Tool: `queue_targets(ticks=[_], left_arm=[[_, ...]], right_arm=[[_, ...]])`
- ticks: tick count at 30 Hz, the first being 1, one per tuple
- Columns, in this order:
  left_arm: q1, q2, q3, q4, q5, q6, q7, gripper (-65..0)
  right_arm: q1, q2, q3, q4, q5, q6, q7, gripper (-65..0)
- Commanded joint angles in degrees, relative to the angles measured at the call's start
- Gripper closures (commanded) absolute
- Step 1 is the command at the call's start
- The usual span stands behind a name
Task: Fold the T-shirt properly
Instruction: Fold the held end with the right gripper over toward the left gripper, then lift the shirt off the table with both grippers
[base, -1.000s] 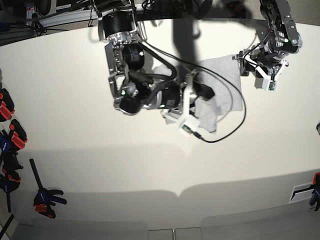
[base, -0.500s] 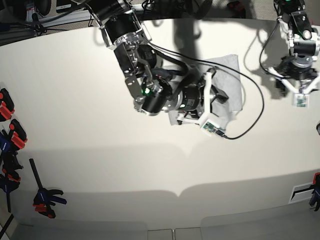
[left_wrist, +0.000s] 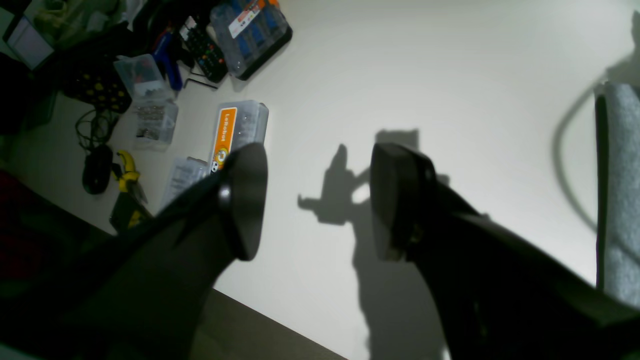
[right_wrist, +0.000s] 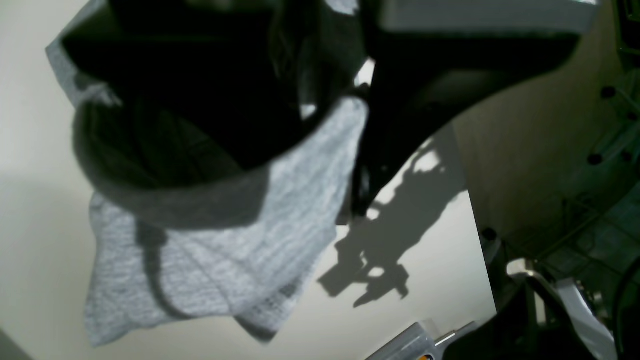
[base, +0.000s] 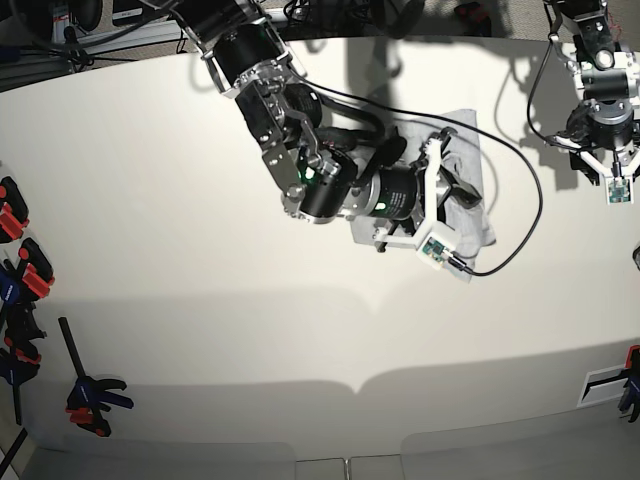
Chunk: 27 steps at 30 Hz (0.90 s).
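the right fingers (base: 462, 190) pinch a fold of the t-shirt (base: 470, 215), bunched on the desk (base: 200, 300); better lay it flat, slowly. left fingers (left_wrist: 315, 200) stand half open, empty.

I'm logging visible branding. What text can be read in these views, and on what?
"LeRobot": orange label on a clear box, left wrist view.
Label on the blue-filled case: too blurred to read.
T-shirt: no lettering showing.
Base view: nothing readable.
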Motion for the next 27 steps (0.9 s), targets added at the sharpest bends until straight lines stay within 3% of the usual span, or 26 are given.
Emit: queue_targets(ticks=[1,3,5,9,12,14,17,21,24,27], left_arm=[[-0.26,-0.70,-0.33,0.85,0.72,0.61,-0.94,-30.5],[-0.26,-0.70,-0.33,0.85,0.70,0.63,-0.94,-30.5],[-0.26,-0.70,-0.33,0.85,0.70,0.63,-0.96,-30.5],[-0.26,-0.70,-0.33,0.85,0.70,0.61,-0.94,-30.5],[-0.24,-0.70,-0.33,0.85,0.70,0.61,-0.96,-30.5],[-0.26,-0.72,-0.33,0.85,0.70,0.61,-0.98,-30.5],[-0.26,-0.70,-0.33,0.85,0.68,0.63,-1.16,-30.5],[-0.26,-0.70,-0.33,0.85,-2.01,0.63,-1.22,-30.5],[-0.26,-0.70,-0.33,0.85,-9.66,0.61,-1.53,-30.5],[-0.24,-0.68,-0.33,0.85,-22.49,0.22,-2.62,-30.5]], right_arm=[[1.27,-0.75,-0.11,0.92,1.79,-0.13,2.43,-3.2],[1.27,-0.75,-0.11,0.92,4.24,-0.13,3.21,-16.8],[1.27,-0.75,-0.11,0.92,9.62,-0.13,3.43,-25.3],[1.31,-0.75,-0.11,0.92,21.29,1.88,2.58,-27.4],[1.77,-0.75,-0.09,0.92,23.71,7.37,0.57,-27.4],[2.12,-0.75,0.02,0.94,24.00,8.76,0.00,-27.4],[3.61,-0.75,1.36,0.94,20.35,8.74,-0.46,-27.4],[5.55,-0.75,6.49,0.94,7.93,7.65,-0.61,-27.4],[5.35,-0.75,11.82,0.85,-2.43,4.94,1.03,-27.4],[5.22,-0.75,16.74,-0.59,-7.21,3.80,2.29,-27.4]])
